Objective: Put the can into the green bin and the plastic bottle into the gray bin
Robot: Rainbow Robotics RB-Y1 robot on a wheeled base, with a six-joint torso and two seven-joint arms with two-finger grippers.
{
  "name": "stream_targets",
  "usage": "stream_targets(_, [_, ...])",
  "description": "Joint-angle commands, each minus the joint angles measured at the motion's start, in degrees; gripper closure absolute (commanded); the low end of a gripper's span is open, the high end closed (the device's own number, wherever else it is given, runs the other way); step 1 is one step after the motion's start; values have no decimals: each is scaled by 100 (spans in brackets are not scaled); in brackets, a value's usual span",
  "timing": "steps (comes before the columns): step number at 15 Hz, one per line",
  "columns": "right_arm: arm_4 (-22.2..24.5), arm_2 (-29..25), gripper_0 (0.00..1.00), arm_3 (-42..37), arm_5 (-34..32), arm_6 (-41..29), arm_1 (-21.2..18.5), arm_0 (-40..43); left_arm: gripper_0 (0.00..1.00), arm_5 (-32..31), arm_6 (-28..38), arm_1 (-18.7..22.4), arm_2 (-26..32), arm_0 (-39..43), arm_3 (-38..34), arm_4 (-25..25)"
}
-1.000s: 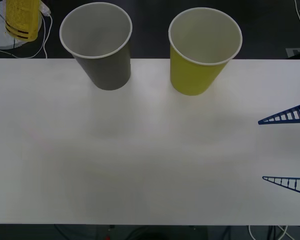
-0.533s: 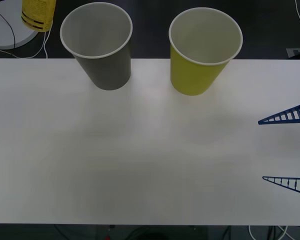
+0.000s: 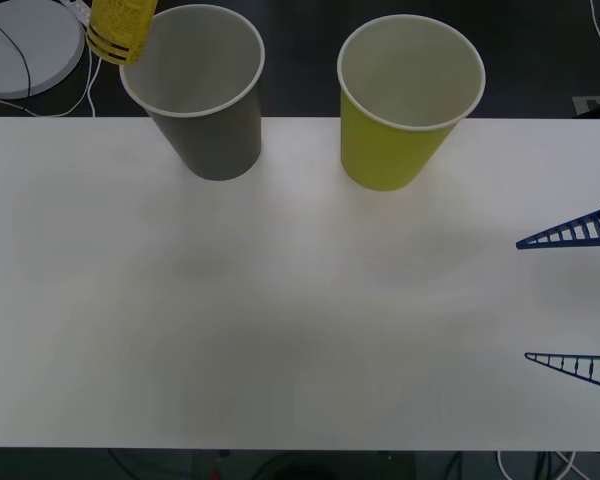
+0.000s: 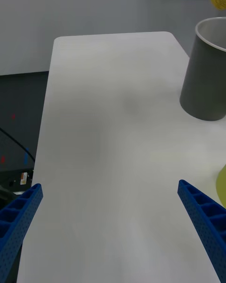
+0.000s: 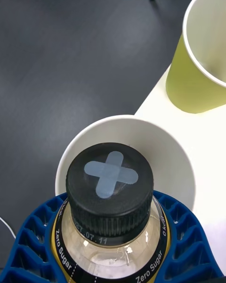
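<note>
left gripper [image 5: 113, 259] hugging the bottle [image 5: 110, 203] tight, bottle held up over the gray bin [image 3: 193, 85] rim at 10 o'clock, green bin [image 3: 408, 95] at 3 o'clock of it, right gripper [image 3: 570, 300] wide apart over the table [image 3: 280, 320] edge

Plastic bottle [image 3: 121, 27] cut by top edge; right gripper [image 3: 568, 298] cut by right edge

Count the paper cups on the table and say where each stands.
2. The gray bin stands at the table's far edge toward the robot's left; the green bin beside it, toward the right.
</note>
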Motion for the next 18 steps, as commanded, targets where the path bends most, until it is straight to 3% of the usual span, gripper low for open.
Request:
stream_targets(1, [0,0,0,0,0,0,0,0,100,39,81,-169,3,-35,32,-117])
stream_targets(8, [0,0,0,0,0,0,0,0,97,92,98,-328,3,-70,181,-56])
stream_targets(9, [0,0,0,0,0,0,0,0,82,92,98,-328,3,-70,181,-38])
stream_targets(10, [0,0,0,0,0,0,0,0,0,92,98,-328,3,-79,172,-38])
stream_targets(18, [0,0,0,0,0,0,0,0,0,109,37,-328,3,-70,181,-12])
